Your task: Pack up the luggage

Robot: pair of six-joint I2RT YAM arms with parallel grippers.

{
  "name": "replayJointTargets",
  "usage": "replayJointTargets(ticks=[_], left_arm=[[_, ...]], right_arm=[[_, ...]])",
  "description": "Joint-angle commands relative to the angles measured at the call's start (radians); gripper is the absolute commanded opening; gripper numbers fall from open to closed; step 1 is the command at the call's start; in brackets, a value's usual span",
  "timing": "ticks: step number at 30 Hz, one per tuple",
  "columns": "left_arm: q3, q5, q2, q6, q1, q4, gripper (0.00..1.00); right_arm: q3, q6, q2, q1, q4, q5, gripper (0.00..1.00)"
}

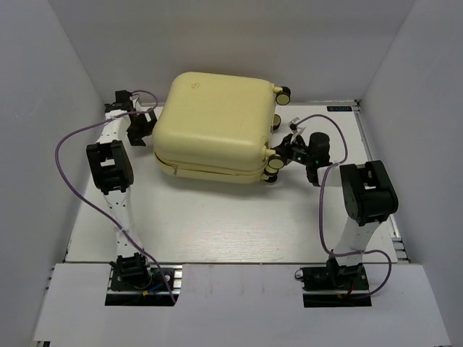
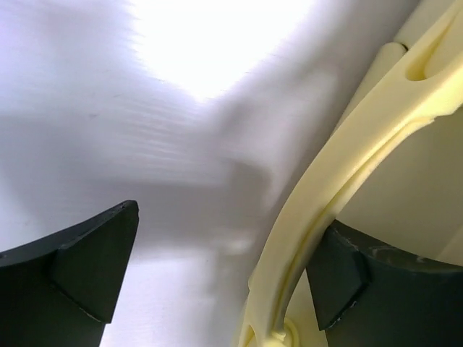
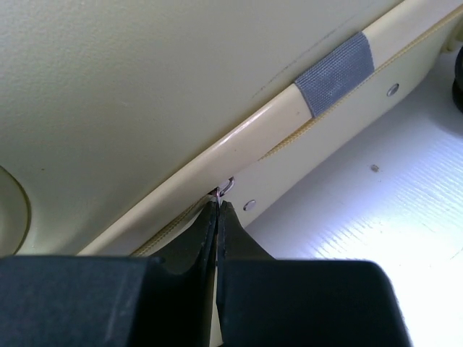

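At the far middle of the table [image 1: 217, 224], the luggage [image 1: 217, 130] is lying flat on its broad side. Both shells are closed together and the wheels [image 1: 284, 94] are pointing right.

Left gripper [image 1: 147, 128] is sitting at the luggage's left side. On the left wrist view its fingers [image 2: 79, 282] are standing wide apart, released. The pale yellow rim [image 2: 340, 166] is running up between them, hugging the finger on the right of that view, and bare table is showing across the rest of the gap. It's not clamping anything. Can't tell whether that finger is touching the rim.

Right gripper [image 1: 275, 154] is sitting at the near right corner, just beside the near wheel. On the right wrist view its fingers [image 3: 195, 238] are clenched, pads pressing together with no gap. Tips are pointing at the seam [image 3: 289, 141] between the shells, where a small metal ring [image 3: 226, 186] is poking out just past them. Can't tell whether any part of that ring is pinched between the tips. A grey patch [image 3: 334, 72] is crossing the rim further along, and small rivets [image 3: 392, 90] are dotting the lower shell under the seam.

Purple cables [image 1: 69, 144] are looping off both arms, which are reaching in from the near edge, one on each side of the luggage.
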Motion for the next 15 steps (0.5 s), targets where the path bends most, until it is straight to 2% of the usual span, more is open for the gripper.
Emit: replayJointTargets(ticks=[1, 3, 4, 7, 10, 13, 15], left_arm=[[0.059, -0.189, -0.027, -0.053, 0.001, -0.097, 1.00], [0.051, -0.237, -0.113, -0.069, 0.013, -0.106, 1.00], [0.045, -0.321, -0.139, -0.076, 0.019, -0.106, 1.00], [0.051, -0.398, -0.309, -0.085, 0.028, -0.142, 1.00], [0.033, -0.389, -0.447, -0.073, 0.007, -0.195, 1.00], [-0.029, -0.480, -0.566, -0.053, -0.106, -0.247, 1.00], [-0.043, -0.607, -0.625, -0.014, -0.142, -0.267, 1.00]], right_arm=[[0.033, -0.030, -0.088, 0.044, 0.027, 0.003, 0.00], [0.038, -0.095, -0.113, 0.066, -0.028, 0.030, 0.00], [0.030, -0.098, -0.116, 0.076, -0.048, 0.035, 0.00], [-0.007, -0.112, -0.151, 0.101, -0.064, 0.045, 0.00], [-0.041, -0.103, -0.185, 0.136, -0.058, 0.043, 0.00], [-0.084, -0.100, -0.234, 0.178, -0.045, 0.072, 0.00], [-0.114, -0.106, -0.252, 0.205, -0.062, 0.127, 0.00]])
